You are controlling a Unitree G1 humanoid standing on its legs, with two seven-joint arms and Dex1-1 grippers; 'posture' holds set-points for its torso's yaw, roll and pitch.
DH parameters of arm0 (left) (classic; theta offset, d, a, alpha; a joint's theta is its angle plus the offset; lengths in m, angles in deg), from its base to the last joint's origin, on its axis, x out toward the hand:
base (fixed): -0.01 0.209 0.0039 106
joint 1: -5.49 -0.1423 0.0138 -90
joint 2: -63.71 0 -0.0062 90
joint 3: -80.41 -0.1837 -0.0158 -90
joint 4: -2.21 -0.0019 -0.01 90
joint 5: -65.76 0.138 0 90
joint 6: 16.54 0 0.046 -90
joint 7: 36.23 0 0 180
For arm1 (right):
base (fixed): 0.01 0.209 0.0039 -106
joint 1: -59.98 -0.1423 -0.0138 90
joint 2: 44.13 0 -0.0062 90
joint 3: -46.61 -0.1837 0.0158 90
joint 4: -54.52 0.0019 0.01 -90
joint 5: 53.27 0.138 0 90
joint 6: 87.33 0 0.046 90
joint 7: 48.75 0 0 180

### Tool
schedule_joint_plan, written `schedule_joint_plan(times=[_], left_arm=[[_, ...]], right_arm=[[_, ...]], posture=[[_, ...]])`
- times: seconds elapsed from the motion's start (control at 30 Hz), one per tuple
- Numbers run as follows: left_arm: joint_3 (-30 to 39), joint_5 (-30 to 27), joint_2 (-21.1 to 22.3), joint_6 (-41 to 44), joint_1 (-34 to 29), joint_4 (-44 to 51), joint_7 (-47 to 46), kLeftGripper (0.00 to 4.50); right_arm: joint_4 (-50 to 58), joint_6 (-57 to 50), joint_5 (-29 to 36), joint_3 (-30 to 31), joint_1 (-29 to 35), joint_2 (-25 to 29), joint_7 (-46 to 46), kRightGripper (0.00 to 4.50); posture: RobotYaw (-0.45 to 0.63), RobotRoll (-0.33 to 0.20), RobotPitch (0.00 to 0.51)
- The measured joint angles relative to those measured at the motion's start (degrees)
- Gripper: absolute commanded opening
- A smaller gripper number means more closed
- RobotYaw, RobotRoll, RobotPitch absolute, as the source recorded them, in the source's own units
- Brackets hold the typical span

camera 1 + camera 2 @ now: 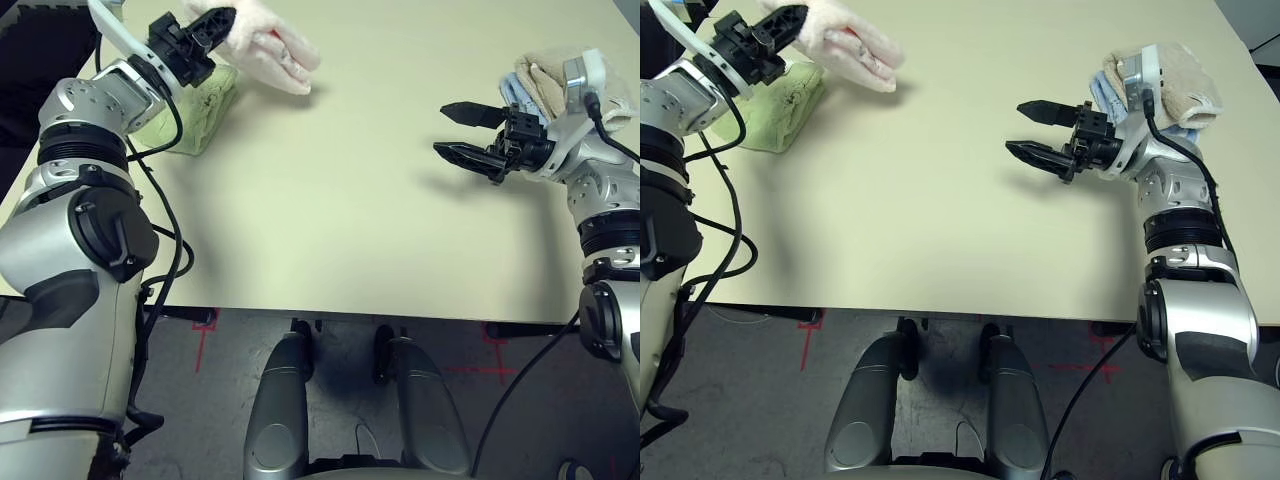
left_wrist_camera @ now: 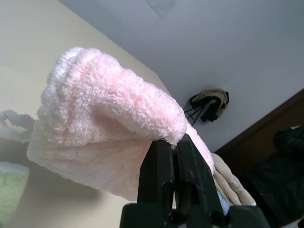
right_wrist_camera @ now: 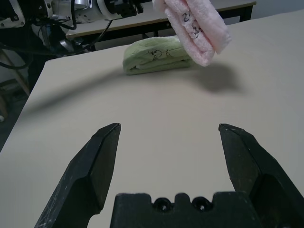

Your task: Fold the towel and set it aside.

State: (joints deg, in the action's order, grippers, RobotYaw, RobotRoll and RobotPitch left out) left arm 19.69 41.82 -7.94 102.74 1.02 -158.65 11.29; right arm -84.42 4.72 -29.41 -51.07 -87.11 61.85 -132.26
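The towel (image 1: 268, 48) is a pale pink terry cloth, folded into a thick bundle and hanging in the air above the table's far left. My left gripper (image 1: 222, 20) is shut on one end of it, and the left wrist view shows the two black fingers (image 2: 173, 166) pinched together on the pink pile (image 2: 104, 123). The bundle hangs just to the right of the light green folded towel (image 1: 195, 115). Over on the right side of the table my right gripper (image 1: 450, 130) stands open and empty, low over the tabletop, its fingers (image 3: 95, 166) spread wide.
A light green folded towel (image 1: 780, 105) lies on the table at the far left. Beige and blue folded towels (image 1: 1165, 80) are stacked at the far right behind my right wrist. The beige tabletop (image 1: 330, 210) stretches between both arms.
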Motion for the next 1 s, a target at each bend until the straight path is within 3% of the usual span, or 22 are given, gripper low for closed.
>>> schedule_joint_plan(times=[0.37, 0.67, 1.0], left_arm=[[1.4, 0.5, 1.8, -22.0, -0.8, -2.1, -9.4, 0.01], [1.4, 1.4, 2.0, -24.2, -6.4, -2.8, -14.0, 0.01], [1.9, 0.4, 2.1, -22.7, -8.5, -2.1, -14.1, 0.01]], right_arm=[[5.5, -2.7, 0.5, -0.4, 2.8, 0.0, 1.0, 4.50], [6.7, -4.0, 0.7, -0.5, 3.6, 0.0, 1.4, 4.50], [8.1, -4.1, 0.7, -0.5, 3.9, 0.0, 1.4, 4.50]], posture=[[0.03, 0.000, 0.306], [0.02, 0.000, 0.307], [0.03, 0.000, 0.305]])
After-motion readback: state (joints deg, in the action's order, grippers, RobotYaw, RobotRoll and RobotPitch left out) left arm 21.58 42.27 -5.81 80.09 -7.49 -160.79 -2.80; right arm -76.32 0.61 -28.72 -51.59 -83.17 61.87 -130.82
